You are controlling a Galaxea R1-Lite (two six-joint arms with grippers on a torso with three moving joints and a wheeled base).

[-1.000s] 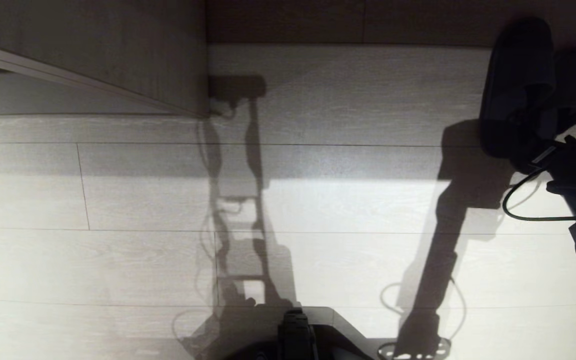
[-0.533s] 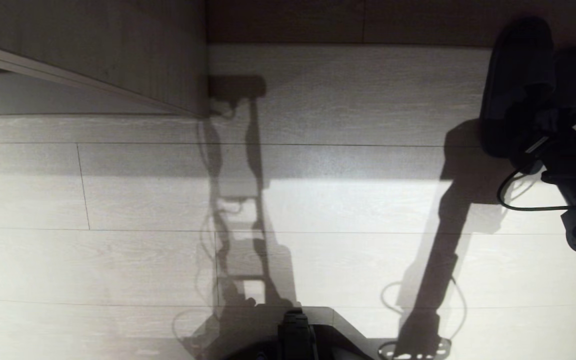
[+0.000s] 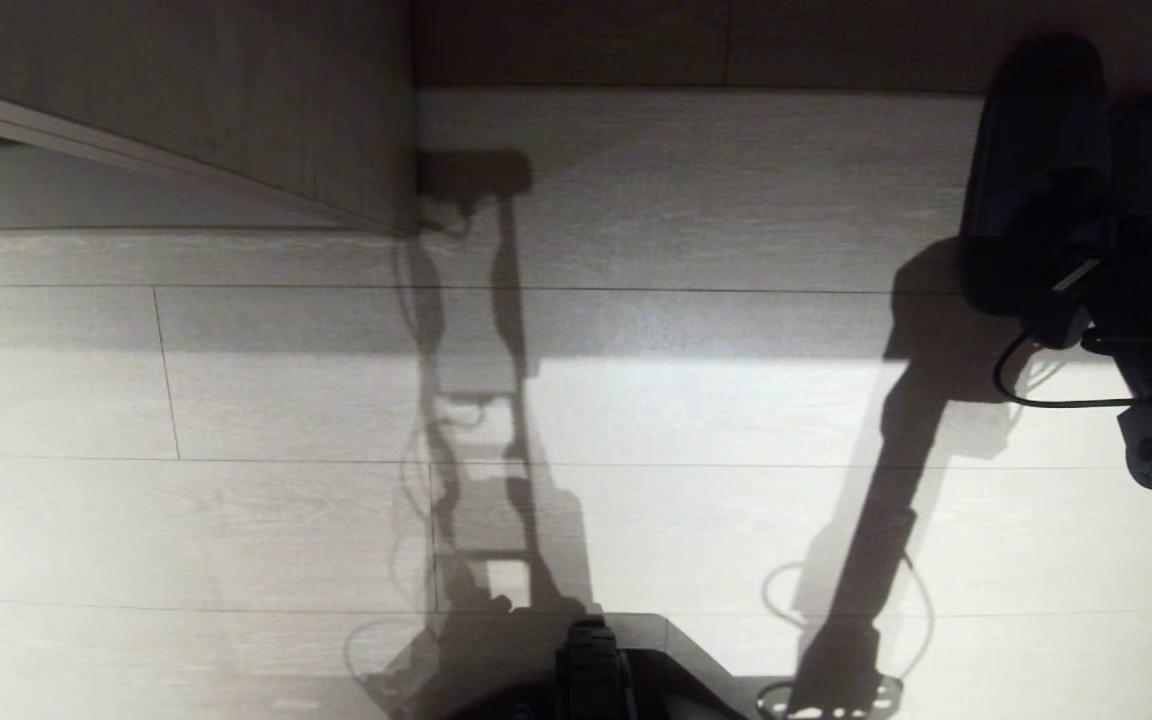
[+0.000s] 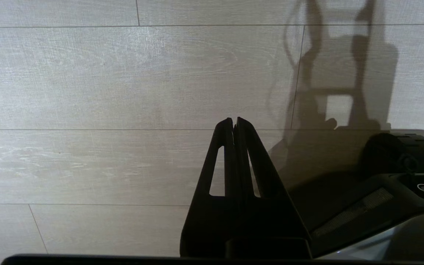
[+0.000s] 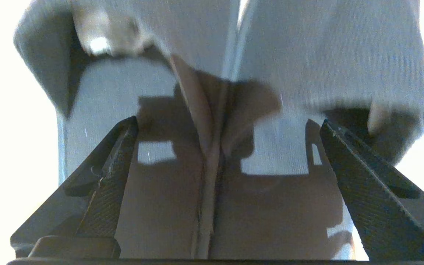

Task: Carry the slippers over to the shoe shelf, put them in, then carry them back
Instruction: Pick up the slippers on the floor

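The slippers (image 3: 1066, 170), a dark pair, lie side by side on the pale plank floor (image 3: 636, 420) at the far right of the head view, their toes toward the dark brown edge strip (image 3: 696, 45) that runs along the top of the scene. The right gripper (image 5: 219, 125) sits low over their heel ends, its two fingers (image 5: 112, 173) spread wide with one over each slipper, the seam where the two slippers touch lying midway between them. Nothing is clamped between the fingers; whether their tips touch the fabric cannot be told. In the head view the right arm (image 3: 1151, 340) enters from the right edge with a looped black cable (image 3: 1011, 385) below it, and its long shadow (image 3: 886, 470) falls across the boards toward the robot's base (image 3: 596, 670).

A pale grey-beige wood-grain panel (image 3: 236, 90) stands at the upper left, well apart from the slippers; its corner ends near the middle of the scene.

The left gripper (image 4: 234, 123) hangs beside the base, pointing at the bare floor, its fingers pressed together on nothing.
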